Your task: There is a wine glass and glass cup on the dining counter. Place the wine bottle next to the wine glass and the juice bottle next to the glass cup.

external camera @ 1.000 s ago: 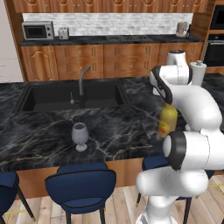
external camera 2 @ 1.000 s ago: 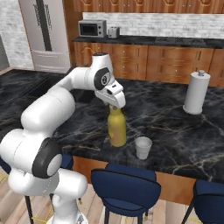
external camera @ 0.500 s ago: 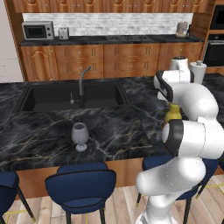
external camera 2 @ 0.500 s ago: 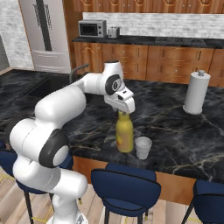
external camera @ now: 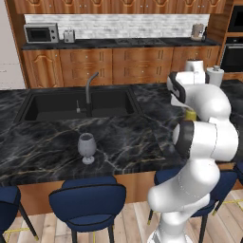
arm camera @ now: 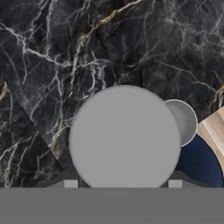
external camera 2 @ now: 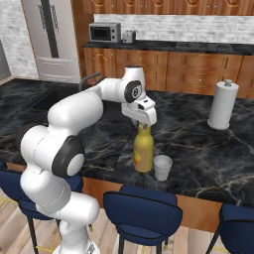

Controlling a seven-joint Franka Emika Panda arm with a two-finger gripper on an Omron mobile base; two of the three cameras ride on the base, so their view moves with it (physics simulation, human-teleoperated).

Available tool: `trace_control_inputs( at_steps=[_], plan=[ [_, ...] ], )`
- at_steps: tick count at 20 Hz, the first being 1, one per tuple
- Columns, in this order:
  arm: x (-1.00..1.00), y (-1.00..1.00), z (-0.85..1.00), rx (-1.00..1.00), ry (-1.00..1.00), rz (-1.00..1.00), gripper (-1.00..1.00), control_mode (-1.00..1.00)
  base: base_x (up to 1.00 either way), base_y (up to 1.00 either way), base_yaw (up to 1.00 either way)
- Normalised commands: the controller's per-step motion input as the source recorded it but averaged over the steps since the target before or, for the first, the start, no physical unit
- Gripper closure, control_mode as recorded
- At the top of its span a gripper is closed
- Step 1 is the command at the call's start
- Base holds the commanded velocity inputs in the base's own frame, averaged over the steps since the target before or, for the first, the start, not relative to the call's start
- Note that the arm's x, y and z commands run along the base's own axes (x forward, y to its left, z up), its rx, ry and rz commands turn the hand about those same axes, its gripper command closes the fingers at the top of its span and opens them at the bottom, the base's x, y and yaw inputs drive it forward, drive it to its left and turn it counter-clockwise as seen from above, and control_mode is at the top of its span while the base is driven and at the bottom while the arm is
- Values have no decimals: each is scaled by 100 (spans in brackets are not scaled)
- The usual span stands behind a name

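Juice bottle held upright by its cap, right beside the glass cup at the front edge of the dining counter.

The gripper [external camera 2: 144, 124] is clamped on the grey-white cap of the juice bottle [external camera 2: 143, 152], which stands upright close to the front edge of the dining counter [external camera 2: 198, 149], toward its right end. The glass cup [external camera 2: 162, 167] stands just beside the bottle on the side nearer the right end, also near the front edge; whether the two touch cannot be told. From the hand view, the bottle's cap [arm camera: 125, 138] sits between the finger tips, with the cup [arm camera: 184, 121] showing past it. The wine glass [external camera: 87, 147] stands upright near the front edge, in front of the sunken sink [external camera: 57, 102], well apart from the bottle. A paper towel roll [external camera 2: 222, 104] stands toward the counter's far right.
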Motion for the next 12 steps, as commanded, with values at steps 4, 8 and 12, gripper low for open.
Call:
trace_control_inputs(
  at_steps=[4,8,12],
  plan=[
    [4,-9,-37,0,0,0,100,-100,0,0,0],
    [-2,-10,-39,0,0,0,-100,-100,0,0,0],
    [-9,-20,-27,0,0,0,-100,-100,0,0,0]
  ],
)
